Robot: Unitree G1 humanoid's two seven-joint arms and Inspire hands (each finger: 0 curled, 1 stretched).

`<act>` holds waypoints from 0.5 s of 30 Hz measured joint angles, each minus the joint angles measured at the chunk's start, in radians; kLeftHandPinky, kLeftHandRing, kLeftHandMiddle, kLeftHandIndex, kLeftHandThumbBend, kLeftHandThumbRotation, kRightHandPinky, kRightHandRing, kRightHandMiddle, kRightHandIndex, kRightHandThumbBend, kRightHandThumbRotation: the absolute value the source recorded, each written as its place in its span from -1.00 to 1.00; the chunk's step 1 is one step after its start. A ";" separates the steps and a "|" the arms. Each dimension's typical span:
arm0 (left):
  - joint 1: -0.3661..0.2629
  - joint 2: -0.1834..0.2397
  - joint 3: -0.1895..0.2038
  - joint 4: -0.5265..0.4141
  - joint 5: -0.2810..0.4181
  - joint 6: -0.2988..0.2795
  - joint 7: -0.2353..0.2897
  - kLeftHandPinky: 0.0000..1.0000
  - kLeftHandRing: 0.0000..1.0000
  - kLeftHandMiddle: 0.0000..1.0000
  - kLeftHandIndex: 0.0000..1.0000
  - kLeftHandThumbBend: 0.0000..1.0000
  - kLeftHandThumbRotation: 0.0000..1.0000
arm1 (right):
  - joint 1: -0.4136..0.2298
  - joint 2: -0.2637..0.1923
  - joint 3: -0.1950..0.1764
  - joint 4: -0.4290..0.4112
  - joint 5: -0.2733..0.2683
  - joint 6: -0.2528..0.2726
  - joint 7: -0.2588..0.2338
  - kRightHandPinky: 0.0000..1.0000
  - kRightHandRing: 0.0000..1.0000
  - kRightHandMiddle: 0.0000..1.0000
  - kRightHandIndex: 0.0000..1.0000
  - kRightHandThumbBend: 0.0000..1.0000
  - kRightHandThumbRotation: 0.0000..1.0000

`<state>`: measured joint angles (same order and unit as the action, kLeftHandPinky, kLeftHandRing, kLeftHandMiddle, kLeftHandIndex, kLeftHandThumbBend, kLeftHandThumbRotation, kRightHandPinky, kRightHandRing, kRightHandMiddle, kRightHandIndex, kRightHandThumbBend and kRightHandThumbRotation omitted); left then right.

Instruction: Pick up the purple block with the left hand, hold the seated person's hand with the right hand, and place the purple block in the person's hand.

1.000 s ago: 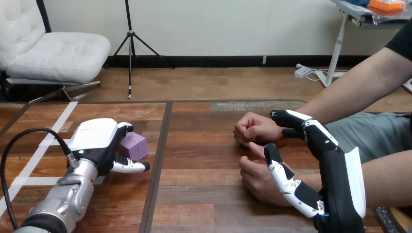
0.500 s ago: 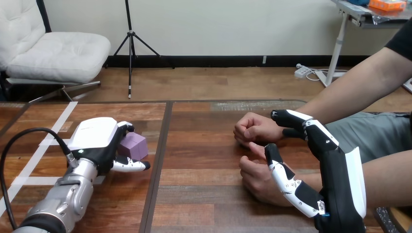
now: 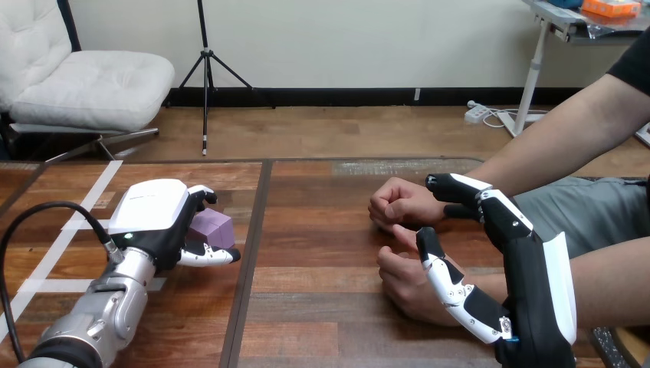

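Note:
The purple block (image 3: 214,228) is at the table's left, just above or on the wood; I cannot tell which. My left hand (image 3: 153,218) is open around it, with fingers (image 3: 201,196) curled over its far top and the thumb (image 3: 208,255) under its near side. The person rests two hands on the table at the right: a far fist (image 3: 400,202) and a nearer hand (image 3: 405,280). My right hand (image 3: 529,268) is open over the nearer wrist, its straight fingers (image 3: 458,187) reaching beside the far fist and its thumb (image 3: 438,268) lying across the nearer hand. I cannot tell whether they touch.
A dark seam (image 3: 251,253) runs down the table between the block and the person's hands, with bare wood on both sides. White tape lines (image 3: 73,226) cross the table's left part. The person's forearms (image 3: 552,146) enter from the right edge.
My left hand has shifted slightly up and right, still open, while the purple block has stayed about where it was. My right hand and the person's hands have stayed put.

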<state>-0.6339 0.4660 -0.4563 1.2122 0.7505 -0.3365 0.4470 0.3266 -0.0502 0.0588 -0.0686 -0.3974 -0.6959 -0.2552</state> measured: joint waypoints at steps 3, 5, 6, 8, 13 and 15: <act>0.000 0.001 0.001 0.000 0.000 -0.009 0.004 0.00 0.24 0.39 0.49 0.53 -0.12 | 0.000 0.000 0.000 0.000 0.000 0.000 -0.001 0.36 0.47 0.47 0.41 -0.27 -0.55; 0.000 0.003 0.002 -0.001 -0.001 -0.015 0.006 -0.02 0.21 0.37 0.48 0.53 -0.13 | 0.000 0.000 0.000 0.000 0.000 0.000 -0.002 0.36 0.46 0.47 0.41 -0.27 -0.56; 0.000 0.004 0.002 -0.002 -0.001 -0.018 0.007 -0.03 0.20 0.36 0.48 0.53 -0.13 | 0.000 0.000 0.000 0.000 0.000 -0.001 -0.002 0.36 0.47 0.47 0.41 -0.27 -0.56; 0.001 0.006 0.002 -0.005 -0.001 -0.024 0.011 -0.04 0.19 0.35 0.47 0.52 -0.13 | 0.000 0.000 0.000 0.000 0.000 -0.002 -0.003 0.36 0.47 0.47 0.41 -0.27 -0.56; 0.005 0.011 0.003 -0.016 -0.004 -0.040 0.021 -0.08 0.16 0.32 0.46 0.53 -0.14 | 0.000 0.000 0.000 0.000 -0.003 -0.003 -0.005 0.36 0.47 0.47 0.42 -0.28 -0.55; 0.006 0.013 0.004 -0.022 -0.005 -0.044 0.023 -0.10 0.14 0.30 0.45 0.53 -0.14 | 0.000 0.000 0.000 0.000 -0.004 -0.003 -0.005 0.36 0.47 0.48 0.42 -0.27 -0.55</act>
<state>-0.6280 0.4795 -0.4526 1.1904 0.7457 -0.3802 0.4701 0.3266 -0.0499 0.0586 -0.0685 -0.4013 -0.6985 -0.2607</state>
